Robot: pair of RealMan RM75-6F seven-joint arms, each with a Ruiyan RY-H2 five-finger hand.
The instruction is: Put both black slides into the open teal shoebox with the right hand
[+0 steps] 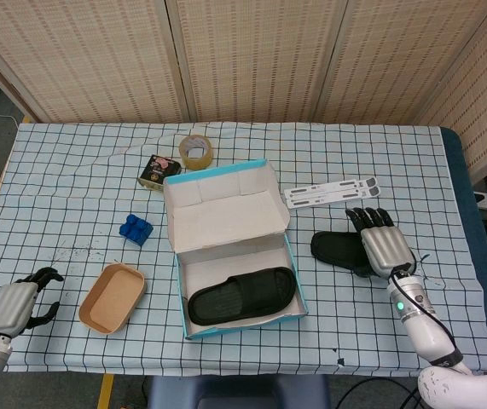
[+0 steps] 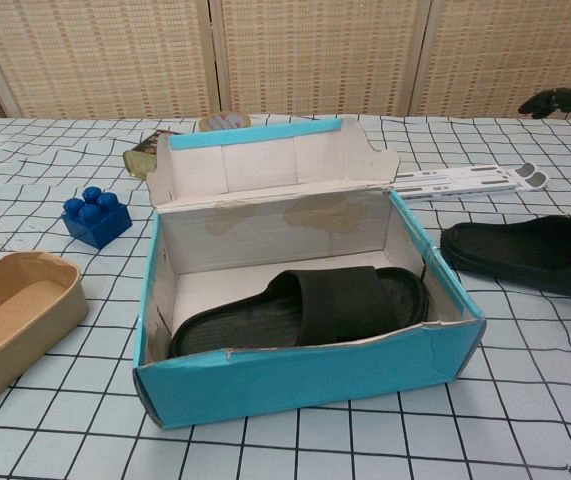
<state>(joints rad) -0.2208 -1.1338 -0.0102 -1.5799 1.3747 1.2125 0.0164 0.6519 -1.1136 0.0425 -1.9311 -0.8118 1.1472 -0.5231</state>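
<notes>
One black slide (image 1: 241, 295) (image 2: 305, 308) lies inside the open teal shoebox (image 1: 194, 331) (image 2: 295, 380), toe to the right. The second black slide (image 1: 335, 249) (image 2: 525, 253) rests on the checked cloth to the right of the box. My right hand (image 1: 385, 242) hovers over that slide's right half with its fingers spread and nothing in it; only its fingertips (image 2: 555, 100) show at the chest view's right edge. My left hand (image 1: 17, 302) sits at the table's front left corner, fingers loosely curled, holding nothing.
A tan oval bowl (image 1: 112, 297) and a blue toy brick (image 1: 136, 229) lie left of the box. Behind it are a tape roll (image 1: 196, 151) and a small dark packet (image 1: 159, 169). White strips (image 1: 332, 192) lie behind the loose slide.
</notes>
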